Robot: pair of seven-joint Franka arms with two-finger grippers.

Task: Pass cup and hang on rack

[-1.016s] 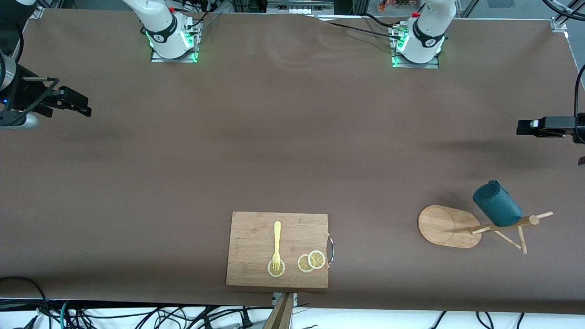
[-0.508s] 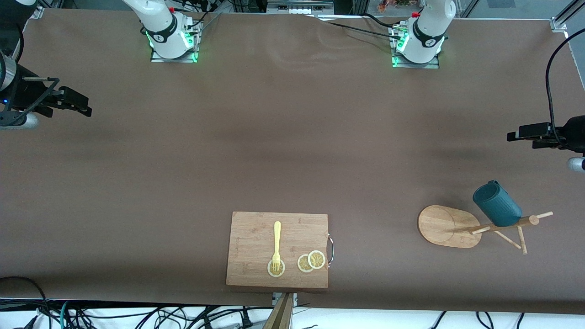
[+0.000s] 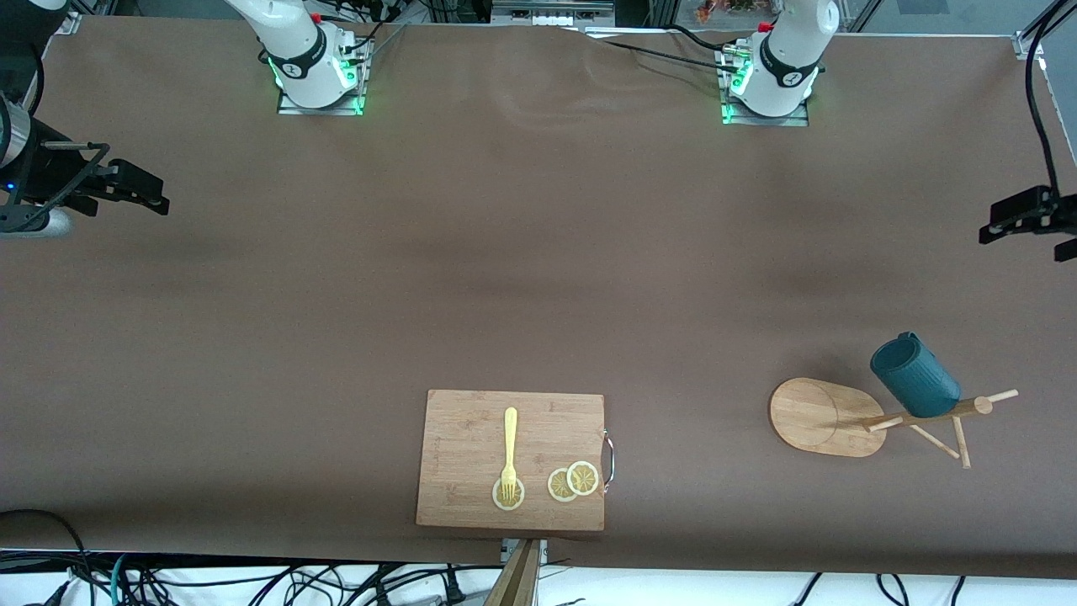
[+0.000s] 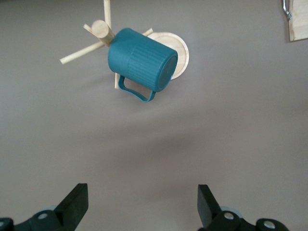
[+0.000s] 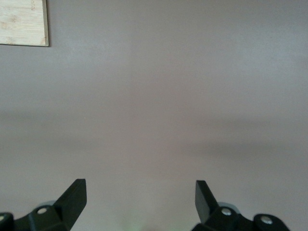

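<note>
Now — cup [image 3: 915, 376] on rack [image 3: 829, 417] peg.

From my remote station: the table [image 3: 538, 252] wears a matt brown covering, cloth-like and faintly rippled at the top of the frame. The cup [image 3: 915, 386] looks like smooth teal plastic or glazed ware, ribbed outside. The rack [image 3: 829, 417] and the cutting board [image 3: 471, 438] are pale, unvarnished-looking wood; the board's handle [image 3: 609, 459] is shiny metal. The fork [image 3: 510, 450] seems matt yellow plastic.
</note>
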